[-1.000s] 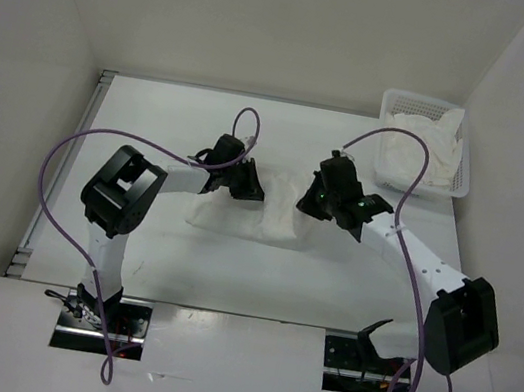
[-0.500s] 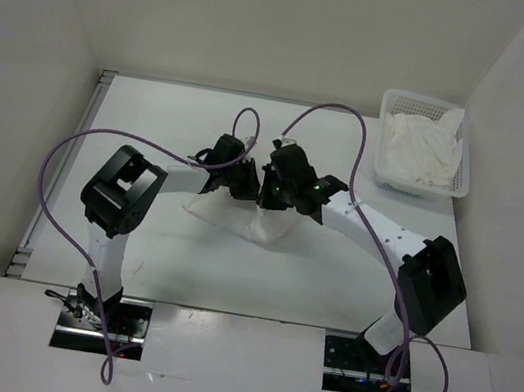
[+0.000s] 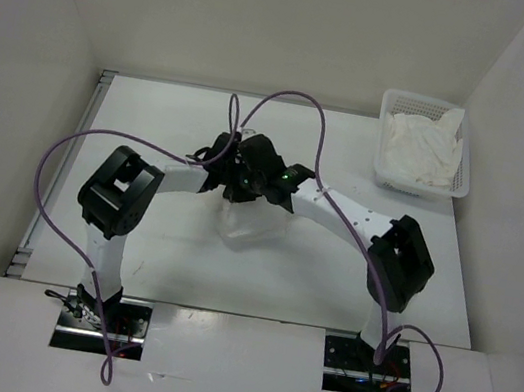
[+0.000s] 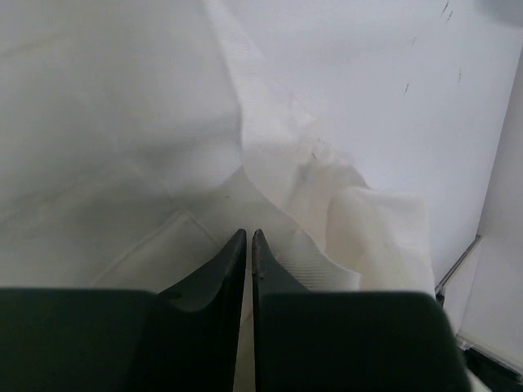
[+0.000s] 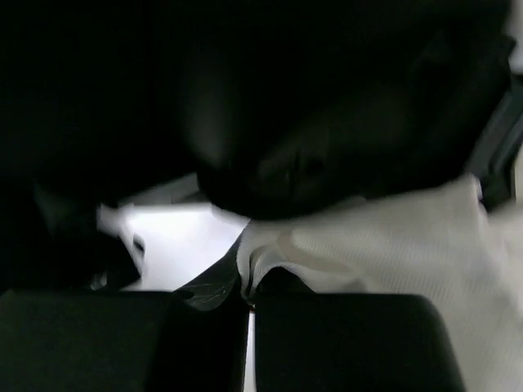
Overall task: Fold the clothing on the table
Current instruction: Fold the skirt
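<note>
The white clothing lies bunched in the middle of the desk. The left end effector and right end effector, side by side, each pinch its fabric, apparently to lay one edge over the other.

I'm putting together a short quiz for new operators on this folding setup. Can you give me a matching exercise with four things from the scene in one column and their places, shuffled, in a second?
Things
1. clothing
2. mesh basket
3. cloth heap
4. left purple cable

Places
A. piled inside the basket
B. looping over the left side of the table
C. at the table's far right corner
D. in the middle of the table

Pairs: 1-D, 2-C, 3-A, 4-B
</note>
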You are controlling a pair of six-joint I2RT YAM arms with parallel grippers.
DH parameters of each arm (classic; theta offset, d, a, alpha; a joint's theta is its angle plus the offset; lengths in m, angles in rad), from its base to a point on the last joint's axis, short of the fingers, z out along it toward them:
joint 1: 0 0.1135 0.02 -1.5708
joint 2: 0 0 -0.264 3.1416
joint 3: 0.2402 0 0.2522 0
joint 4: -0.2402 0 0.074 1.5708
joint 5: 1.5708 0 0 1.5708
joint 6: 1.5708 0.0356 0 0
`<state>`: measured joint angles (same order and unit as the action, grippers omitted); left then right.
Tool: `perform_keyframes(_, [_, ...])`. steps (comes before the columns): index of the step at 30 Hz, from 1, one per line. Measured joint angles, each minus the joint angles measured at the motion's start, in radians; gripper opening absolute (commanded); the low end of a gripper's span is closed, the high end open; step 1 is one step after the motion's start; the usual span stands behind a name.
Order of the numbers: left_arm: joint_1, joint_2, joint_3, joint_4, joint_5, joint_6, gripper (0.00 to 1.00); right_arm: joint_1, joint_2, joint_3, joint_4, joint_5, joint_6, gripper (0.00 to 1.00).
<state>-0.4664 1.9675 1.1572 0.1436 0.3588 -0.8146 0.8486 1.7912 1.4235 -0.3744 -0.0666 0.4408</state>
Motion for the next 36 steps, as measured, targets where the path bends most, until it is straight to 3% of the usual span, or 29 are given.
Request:
perform_keyframes(3, [0.002, -0.002, 0.0, -0.016, -0.009, 0.002, 0.12, 0.0, 0.063, 0.055, 0.011, -0.012, -0.018, 0.0])
perform_keyframes(10, [0.027, -0.045, -0.008, -0.072, -0.045, 0.03, 0.32, 0.001, 0.088, 0.068, 0.032, -0.024, -0.03, 0.0])
perform_keyframes(16, [0.034, -0.109, -0.011, -0.083, -0.048, 0.041, 0.42, 0.0, -0.046, -0.092, 0.09, -0.027, 0.001, 0.0])
perform_keyframes(23, [0.058, -0.169, -0.011, -0.084, -0.059, 0.053, 0.45, 0.024, -0.209, -0.255, 0.054, -0.034, 0.053, 0.0])
perform_keyframes(36, [0.089, -0.2, -0.027, -0.082, -0.077, 0.053, 0.47, 0.24, -0.468, -0.358, -0.079, 0.011, 0.202, 0.0])
